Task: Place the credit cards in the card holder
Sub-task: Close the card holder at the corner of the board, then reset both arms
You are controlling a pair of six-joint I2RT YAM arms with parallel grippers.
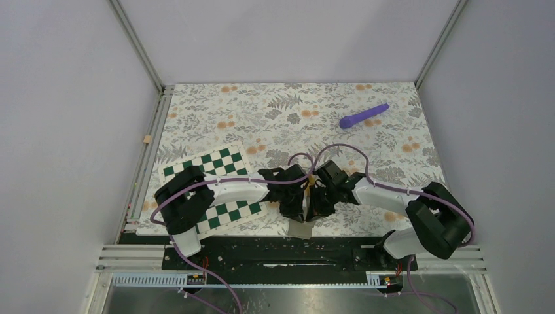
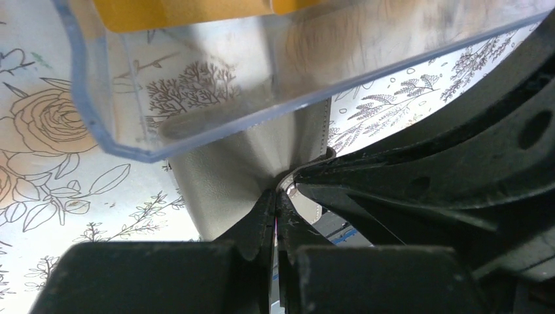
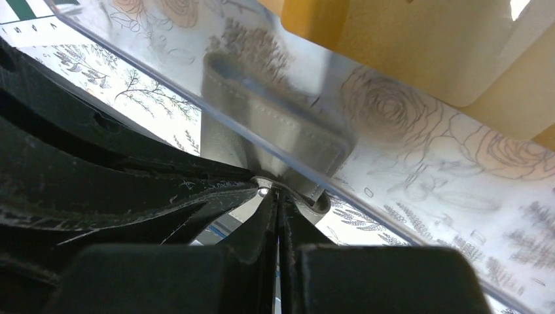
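Note:
The grey leather card holder (image 1: 301, 229) lies at the table's front edge between both arms. My left gripper (image 1: 296, 212) is shut on its edge (image 2: 222, 190), jaws pinched together (image 2: 278, 196). My right gripper (image 1: 315, 210) is shut on the holder (image 3: 222, 144) from the other side, jaws pinched together (image 3: 278, 196). The orange-yellow credit cards (image 2: 183, 12) sit in a clear plastic case (image 2: 216, 85) just beyond the holder. The cards (image 3: 406, 46) and the case (image 3: 393, 144) also show in the right wrist view. The arms hide most of them from above.
A green-and-white chessboard (image 1: 209, 186) lies under the left arm. A purple rod (image 1: 364, 116) lies at the back right on the floral mat (image 1: 275, 118). The black base rail (image 1: 281, 255) runs along the front edge.

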